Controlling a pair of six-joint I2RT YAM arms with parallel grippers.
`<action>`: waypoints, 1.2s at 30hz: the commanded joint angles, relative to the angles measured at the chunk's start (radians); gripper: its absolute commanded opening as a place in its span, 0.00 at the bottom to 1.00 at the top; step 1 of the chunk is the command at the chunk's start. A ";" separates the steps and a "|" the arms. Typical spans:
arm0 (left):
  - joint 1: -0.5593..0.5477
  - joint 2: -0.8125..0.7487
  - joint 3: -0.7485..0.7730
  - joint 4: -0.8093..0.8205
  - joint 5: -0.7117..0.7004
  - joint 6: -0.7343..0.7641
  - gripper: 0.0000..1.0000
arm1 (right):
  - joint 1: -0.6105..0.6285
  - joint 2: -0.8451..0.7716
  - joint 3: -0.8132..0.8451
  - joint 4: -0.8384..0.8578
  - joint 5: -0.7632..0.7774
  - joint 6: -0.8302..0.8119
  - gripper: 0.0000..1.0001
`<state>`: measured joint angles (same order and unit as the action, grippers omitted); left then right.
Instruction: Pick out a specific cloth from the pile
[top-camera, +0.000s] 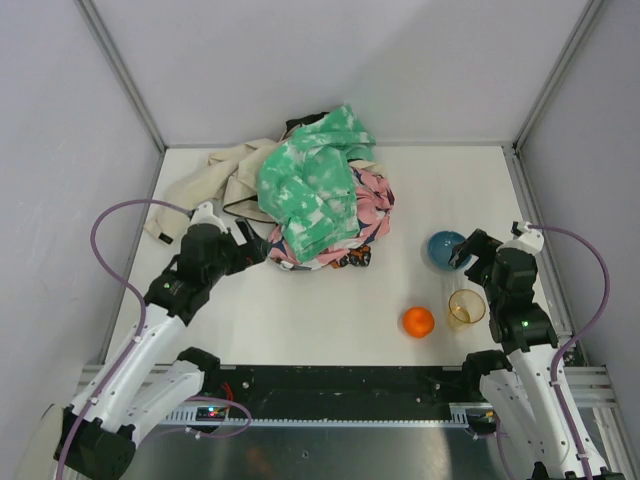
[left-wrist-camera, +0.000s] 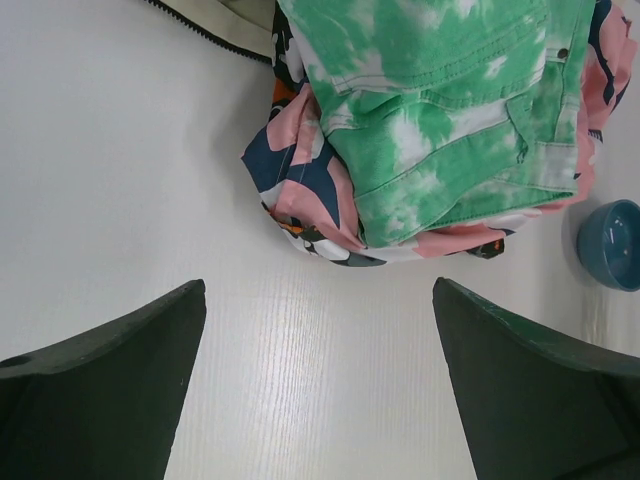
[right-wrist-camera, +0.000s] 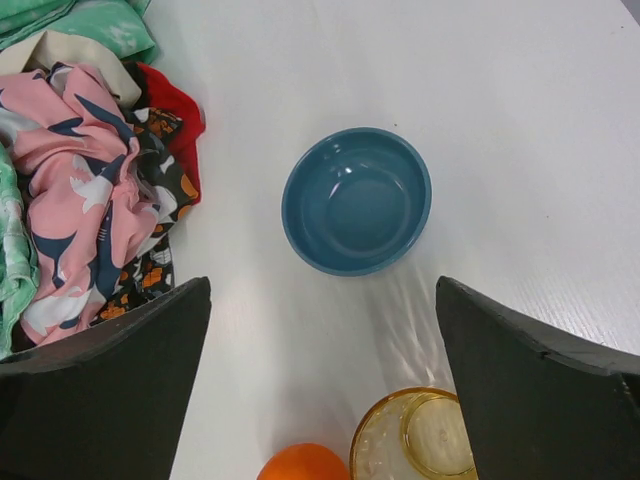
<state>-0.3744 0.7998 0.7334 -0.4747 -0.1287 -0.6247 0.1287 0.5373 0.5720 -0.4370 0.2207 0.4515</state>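
Nothing is picked yet: on the white table (top-camera: 300, 320) the pile (top-camera: 315, 195) lies heaped at upper centre of the top view, with green-and-white mottled fabric uppermost. The red cloth (right-wrist-camera: 172, 115) shows only as a sliver at the pile's edge, upper left of the right wrist view, against the black-and-orange print. The left end effector (left-wrist-camera: 318, 300) and right end effector (right-wrist-camera: 322, 290) are both spread wide and empty, so by my judgement reaching, gripping and drawing it free are all left to do.

The pile (top-camera: 322, 215) shows a mottled green-and-white cloth (left-wrist-camera: 430, 130) on top, pink fabric (right-wrist-camera: 70, 190) printed navy and white, black-and-orange print (right-wrist-camera: 150, 275) and plain beige cloth (top-camera: 215, 175). At the pile's edge, a plain red cloth (right-wrist-camera: 185, 130). Beside the pile: a teal bowl (top-camera: 445, 248), an amber cup (top-camera: 466, 306) and an orange ball (top-camera: 418, 321).
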 joint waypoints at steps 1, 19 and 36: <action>0.005 0.013 0.048 0.020 -0.020 0.023 1.00 | -0.003 -0.003 0.009 0.034 0.005 -0.009 0.99; -0.277 0.756 0.667 0.093 -0.068 0.188 1.00 | -0.004 0.035 0.009 0.078 -0.047 -0.013 0.99; -0.460 1.750 1.632 -0.158 -0.396 0.289 1.00 | -0.004 0.033 -0.004 0.080 -0.040 -0.035 0.99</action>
<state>-0.8314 2.4577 2.2837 -0.5152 -0.4206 -0.3550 0.1287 0.5880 0.5713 -0.3885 0.1749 0.4324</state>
